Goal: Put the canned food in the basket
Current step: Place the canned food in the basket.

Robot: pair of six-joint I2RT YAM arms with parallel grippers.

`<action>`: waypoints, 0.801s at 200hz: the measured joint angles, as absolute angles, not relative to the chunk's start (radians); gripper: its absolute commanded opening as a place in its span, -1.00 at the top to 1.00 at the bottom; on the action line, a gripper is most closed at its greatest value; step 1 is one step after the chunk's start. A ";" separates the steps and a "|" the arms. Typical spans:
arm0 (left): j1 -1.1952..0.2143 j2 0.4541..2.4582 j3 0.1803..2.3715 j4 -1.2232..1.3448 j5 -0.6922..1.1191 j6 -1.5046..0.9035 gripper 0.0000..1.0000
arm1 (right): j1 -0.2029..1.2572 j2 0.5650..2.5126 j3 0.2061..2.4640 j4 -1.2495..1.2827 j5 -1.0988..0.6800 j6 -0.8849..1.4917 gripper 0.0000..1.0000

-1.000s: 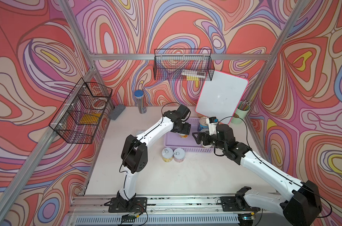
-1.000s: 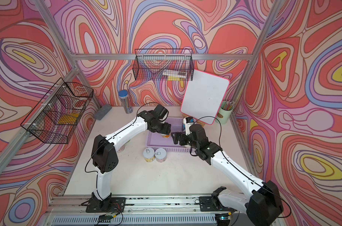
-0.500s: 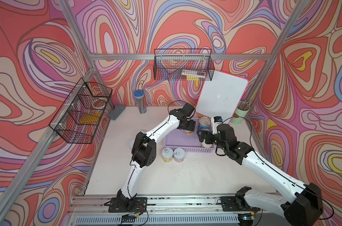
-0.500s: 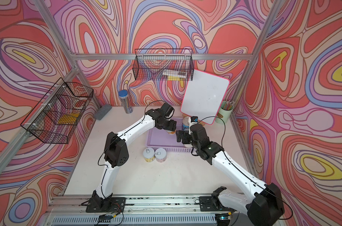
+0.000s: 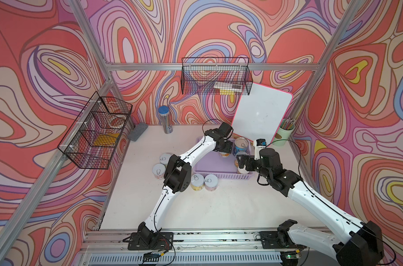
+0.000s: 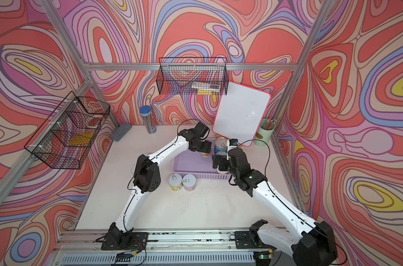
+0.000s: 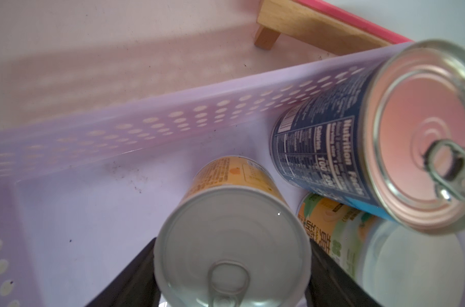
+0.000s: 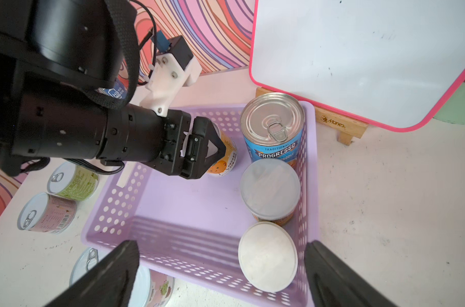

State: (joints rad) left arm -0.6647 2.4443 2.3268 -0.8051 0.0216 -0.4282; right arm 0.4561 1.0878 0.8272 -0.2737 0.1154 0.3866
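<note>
Four short tins stand loose on the white tabletop (image 5: 219,207) in a top view, among them a yellow-labelled tin (image 5: 197,182) and a pink-labelled tin (image 5: 211,182) just outside the near wall of the shallow lavender perforated plastic basket (image 5: 221,176). The left gripper (image 5: 225,149) reaches over the basket's far side, and the right gripper (image 5: 242,162) hovers at its near right corner. From the left wrist, the dark fingers (image 7: 135,279) clamp the sides of an orange-labelled tin with a silver pull-tab lid (image 7: 232,244), inside the basket beside the tall blue-labelled can (image 7: 332,138). From the right wrist, that held tin is tilted, long axis leaning off vertical, its base swung out from the left fingers. Its base is at or just above the basket floor, I cannot tell which, so letting go looks like the step in hand. The right jaws gape empty above a white-lidded tin (image 8: 267,256) in the basket.
</note>
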 measured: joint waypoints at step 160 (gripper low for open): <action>-0.663 2.543 2.385 -0.710 0.022 -0.498 -0.21 | 0.437 1.055 0.796 -0.262 0.070 0.393 -0.96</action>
State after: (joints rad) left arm -0.6628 2.5427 2.3852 -0.7101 0.0223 -0.4980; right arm 0.4370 1.0546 0.7956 -0.2619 0.0700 0.3927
